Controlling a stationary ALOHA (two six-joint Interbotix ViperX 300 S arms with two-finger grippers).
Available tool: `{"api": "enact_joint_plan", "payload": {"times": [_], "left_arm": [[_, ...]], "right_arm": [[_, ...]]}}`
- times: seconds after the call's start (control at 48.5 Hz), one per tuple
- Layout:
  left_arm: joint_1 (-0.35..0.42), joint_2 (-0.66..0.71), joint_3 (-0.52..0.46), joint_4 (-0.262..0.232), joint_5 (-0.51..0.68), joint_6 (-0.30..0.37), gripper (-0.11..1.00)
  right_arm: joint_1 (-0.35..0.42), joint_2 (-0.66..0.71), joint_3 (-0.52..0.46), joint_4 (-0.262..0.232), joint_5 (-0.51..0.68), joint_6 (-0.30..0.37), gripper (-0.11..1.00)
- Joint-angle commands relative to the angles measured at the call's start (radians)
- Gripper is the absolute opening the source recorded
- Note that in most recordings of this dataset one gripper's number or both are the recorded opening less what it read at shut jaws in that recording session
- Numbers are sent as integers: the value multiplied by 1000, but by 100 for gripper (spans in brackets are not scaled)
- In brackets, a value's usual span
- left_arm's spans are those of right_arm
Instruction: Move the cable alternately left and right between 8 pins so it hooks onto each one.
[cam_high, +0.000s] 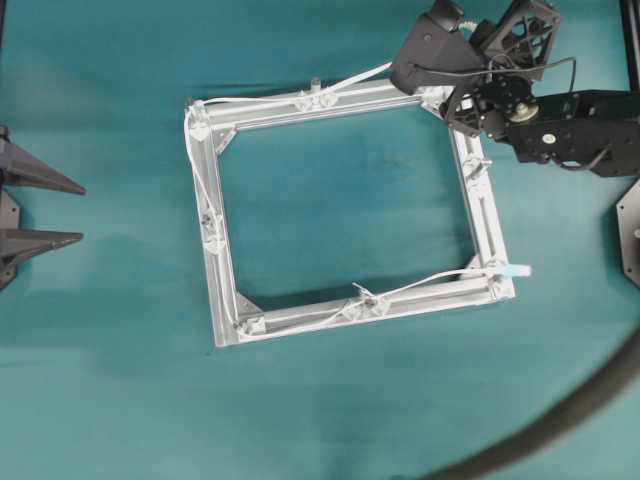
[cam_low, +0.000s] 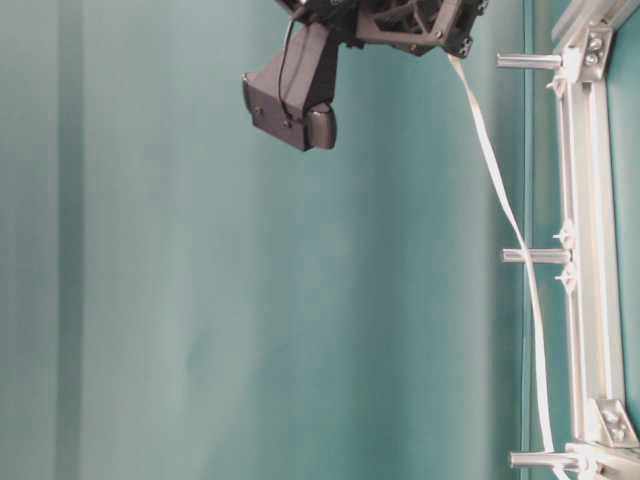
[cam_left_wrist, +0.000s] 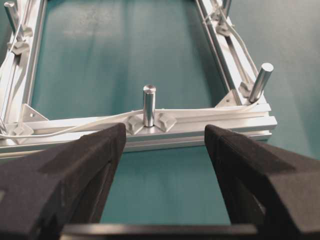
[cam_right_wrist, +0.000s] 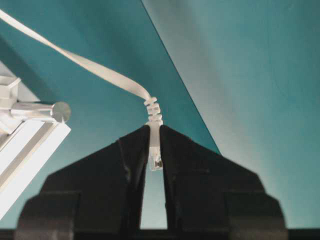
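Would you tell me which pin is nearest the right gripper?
The pin at the frame corner beside the right gripper, which holds the cable's plug; the others are farther away.

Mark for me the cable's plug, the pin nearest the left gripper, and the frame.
cable's plug (cam_right_wrist: 155, 150), right wrist view: plug body clamped between the right gripper's fingers.
pin (cam_left_wrist: 149, 104), left wrist view: its upright shaft, mid-height.
frame (cam_high: 484, 226), overhead view: bare stretch of the right-hand bar.

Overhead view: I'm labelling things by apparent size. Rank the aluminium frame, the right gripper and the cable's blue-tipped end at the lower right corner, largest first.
1. Aluminium frame
2. Right gripper, though it sits nearer the camera, which inflates it
3. Cable end, smallest
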Motion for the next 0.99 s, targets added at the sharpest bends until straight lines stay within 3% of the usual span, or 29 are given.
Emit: {"api": "enact_joint_plan", "payload": {"times": [0.0,0.351,0.969], "left_arm": [[-3,8,-12,0,-9,-5,75],[-3,8,-11,-2,-9,-6,75],[-3,8,-12,0,-9,-6,75]], "right_arm": [[-21,-25,3,-31,-41,23,9],[-51,-14,58,-17,-167,150,9],[-44,-80,95,227,-331,267,9]]}}
